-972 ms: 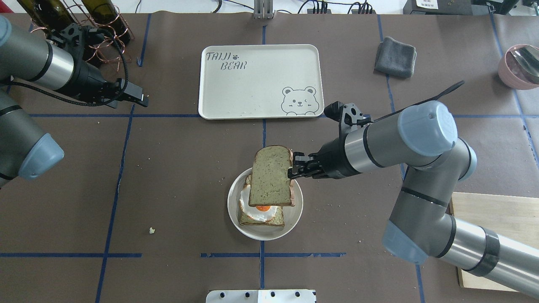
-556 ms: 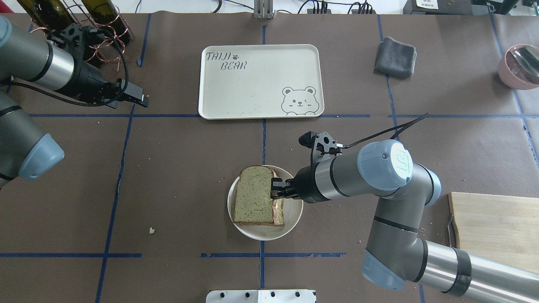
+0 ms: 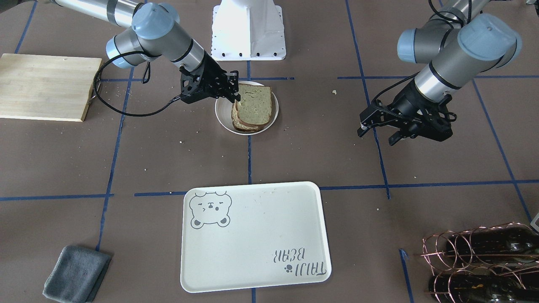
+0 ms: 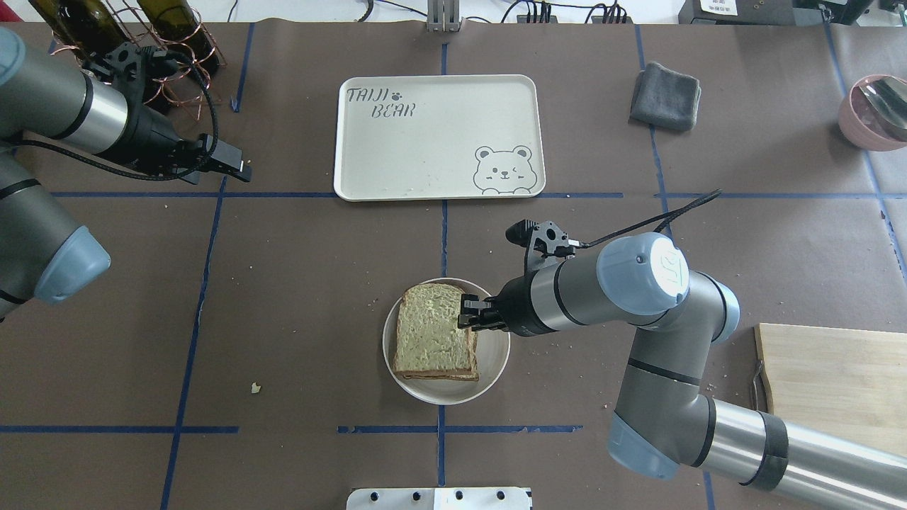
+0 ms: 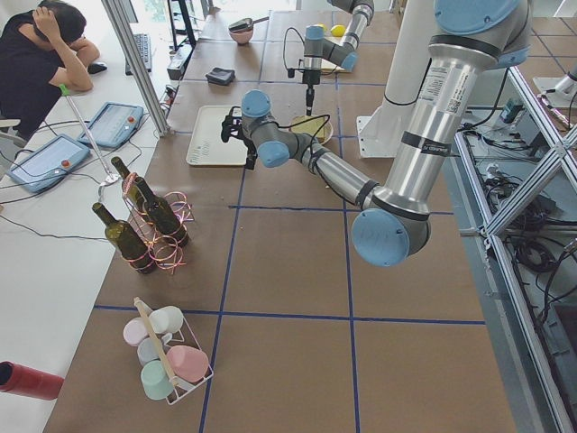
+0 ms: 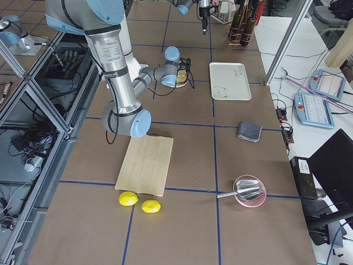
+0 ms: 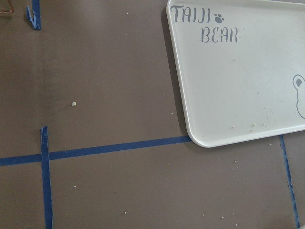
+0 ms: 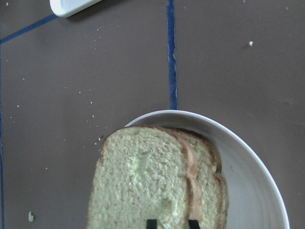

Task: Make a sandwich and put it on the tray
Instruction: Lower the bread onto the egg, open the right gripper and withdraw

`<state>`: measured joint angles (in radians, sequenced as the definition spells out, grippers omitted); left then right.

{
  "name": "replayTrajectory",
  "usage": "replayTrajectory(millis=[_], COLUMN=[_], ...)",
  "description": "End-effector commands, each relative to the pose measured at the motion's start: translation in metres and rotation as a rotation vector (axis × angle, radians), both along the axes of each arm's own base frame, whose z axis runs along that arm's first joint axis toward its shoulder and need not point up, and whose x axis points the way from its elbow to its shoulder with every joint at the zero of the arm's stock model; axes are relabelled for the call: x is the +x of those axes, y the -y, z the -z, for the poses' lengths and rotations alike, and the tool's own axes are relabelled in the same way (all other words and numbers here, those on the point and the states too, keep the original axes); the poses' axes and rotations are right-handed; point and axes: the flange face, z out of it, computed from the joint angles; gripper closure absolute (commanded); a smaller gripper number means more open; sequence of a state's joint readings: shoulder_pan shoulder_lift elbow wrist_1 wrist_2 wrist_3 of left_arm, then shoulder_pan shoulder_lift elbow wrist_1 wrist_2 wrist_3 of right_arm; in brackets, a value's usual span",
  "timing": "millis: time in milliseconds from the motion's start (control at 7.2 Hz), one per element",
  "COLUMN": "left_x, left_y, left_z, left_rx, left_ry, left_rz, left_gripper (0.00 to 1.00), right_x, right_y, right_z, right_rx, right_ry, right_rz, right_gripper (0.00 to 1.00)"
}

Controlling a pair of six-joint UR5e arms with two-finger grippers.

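Observation:
The sandwich point(image 4: 432, 333) lies on a small round white plate point(image 4: 496, 354) at the table's front centre: two greenish-tan slices stacked, and the egg between them is hidden. My right gripper point(image 4: 464, 313) is at its right edge, opening to let go of the top slice. In the right wrist view the fingertips point(image 8: 151, 223) rest on the bread point(image 8: 143, 186). The cream bear tray point(image 4: 439, 134) lies bare beyond the plate. My left gripper point(image 4: 243, 168) hovers open and empty to the left of the tray. In the front-facing view the sandwich point(image 3: 252, 107) sits above the tray point(image 3: 252, 235).
A wooden cutting board point(image 4: 836, 382) lies at the front right. A grey cloth point(image 4: 666, 95) lies to the right of the tray. A wire rack with wine bottles point(image 4: 156, 42) stands at the back left. A pink bowl point(image 4: 875, 110) stands at the far right.
My right gripper has carried the top slice down and towards the robot. The slice now lies flat on the stack and hides the egg. The left arm has not moved.

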<state>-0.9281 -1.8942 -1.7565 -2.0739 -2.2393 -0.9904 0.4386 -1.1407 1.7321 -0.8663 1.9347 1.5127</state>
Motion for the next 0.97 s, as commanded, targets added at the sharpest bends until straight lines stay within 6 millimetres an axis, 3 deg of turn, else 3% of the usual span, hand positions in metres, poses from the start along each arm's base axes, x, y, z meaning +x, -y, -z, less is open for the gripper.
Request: replayTrajectory(millis=[0,278,556,694,833], left_x=[0.012,0.053,0.109,0.139,0.164], left_y=[-0.004,-0.021,-0.061,-0.087,-0.101], left_z=[0.003,0.024,0.043,0.049,0.073], left_rx=[-0.008,-0.036,-0.096,-0.143,-0.147], left_ry=[0.001,-0.014,-0.019,0.028,0.095], left_rz=[-0.001,0.011,0.046,0.036,0.047], left_gripper=[0.0,0.0,0.0,0.02,0.04], right_x=[0.005,0.019,0.076,0.099,0.117], right_y=[0.008,0.028,0.084,0.102,0.109], right_z=[-0.005,-0.008,-0.018,-0.024,-0.028], right_rx=[-0.006,-0.05,-0.159,-0.143,-0.107], right_ry=[-0.012,-0.076,-0.207,-0.269,-0.367], right_rz=[-0.013,-0.028,-0.042,-0.026,0.009], right_gripper=[0.01,0.0,0.0,0.0,0.0])
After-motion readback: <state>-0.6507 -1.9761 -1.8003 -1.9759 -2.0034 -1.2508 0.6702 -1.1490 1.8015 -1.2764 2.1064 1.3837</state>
